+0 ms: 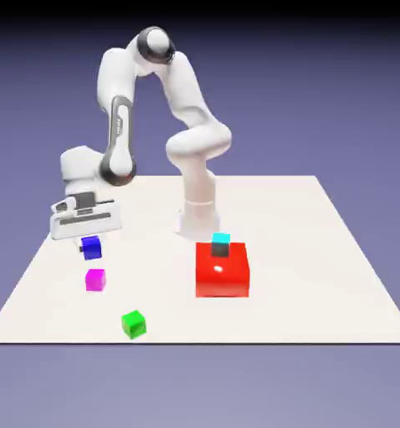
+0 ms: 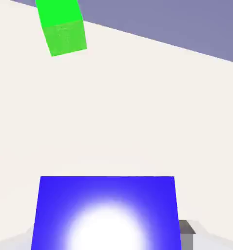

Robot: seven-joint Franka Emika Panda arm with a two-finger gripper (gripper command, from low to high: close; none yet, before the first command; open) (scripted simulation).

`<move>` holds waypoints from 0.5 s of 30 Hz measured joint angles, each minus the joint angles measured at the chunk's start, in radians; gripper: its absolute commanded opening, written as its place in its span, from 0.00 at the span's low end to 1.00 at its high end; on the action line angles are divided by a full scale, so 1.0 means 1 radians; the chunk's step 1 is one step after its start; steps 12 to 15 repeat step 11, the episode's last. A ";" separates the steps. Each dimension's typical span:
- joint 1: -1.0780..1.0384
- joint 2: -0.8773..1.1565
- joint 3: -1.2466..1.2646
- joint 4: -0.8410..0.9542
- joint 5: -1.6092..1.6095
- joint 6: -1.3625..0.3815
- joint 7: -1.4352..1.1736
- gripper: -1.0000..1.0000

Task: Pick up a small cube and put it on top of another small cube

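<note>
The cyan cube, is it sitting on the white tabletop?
No, the cyan cube is sitting on the big red block.

From my station I saw a plain deep-blue cube (image 1: 92,247), which in the hand view turned violet-blue with a white glare blooming across its face. The magenta-pink cube (image 1: 95,280) was one flat colour. My feed showed the green cube (image 1: 134,324) as vivid green, one side duller and faintly mottled. The big block (image 1: 222,272) read bright red with a small white glint; the other cube (image 1: 221,244) was cyan on top, dark grey in front. The arm (image 1: 185,92) was white with black-grey joints, the tabletop (image 1: 295,251) plain cream, the backdrop (image 1: 320,100) blue-violet.
</note>
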 measured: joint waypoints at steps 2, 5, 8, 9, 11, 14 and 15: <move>0.072 -0.015 -0.070 0.007 -0.009 0.030 0.004 0.00; 0.181 -0.038 -0.174 0.017 -0.023 0.074 0.010 0.00; 0.248 -0.051 -0.238 0.024 -0.032 0.102 0.013 1.00; 0.248 -0.051 -0.238 0.024 -0.032 0.102 0.013 1.00; 0.176 -0.036 -0.168 0.017 -0.022 0.073 0.009 1.00; 0.176 -0.036 -0.168 0.017 -0.022 0.073 0.009 1.00; 0.176 -0.036 -0.168 0.017 -0.022 0.073 0.009 1.00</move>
